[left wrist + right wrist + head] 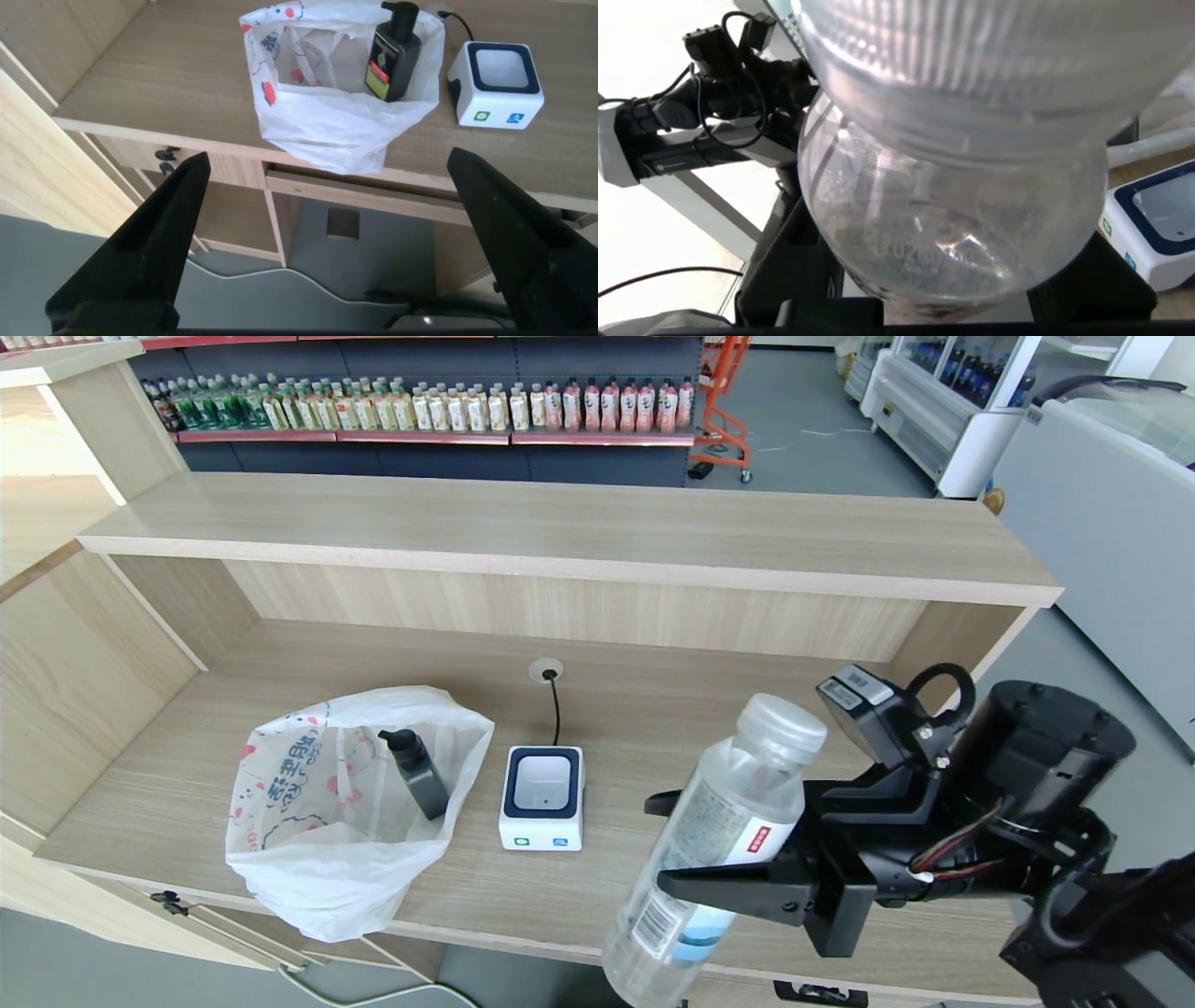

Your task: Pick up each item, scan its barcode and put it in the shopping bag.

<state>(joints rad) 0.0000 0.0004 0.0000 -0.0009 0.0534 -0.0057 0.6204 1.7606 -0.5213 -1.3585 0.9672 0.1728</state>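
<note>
Though tilted, water bottle [738,793] tight in right gripper [663,843] (left gripper [329,159] agape).

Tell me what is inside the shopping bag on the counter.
A dark pump bottle leans inside the shopping bag, its pump head near the open rim. The white plastic folds cover the bag's bottom, so anything lying lower cannot be seen.

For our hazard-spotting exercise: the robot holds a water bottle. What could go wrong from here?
1. The right gripper clamps the water bottle tilted, its base past the counter's front edge; a slip might drop it to the floor.
2. The shopping bag sags over that edge and holds a dark pump bottle; a heavy drop-in could tip it off.
</note>
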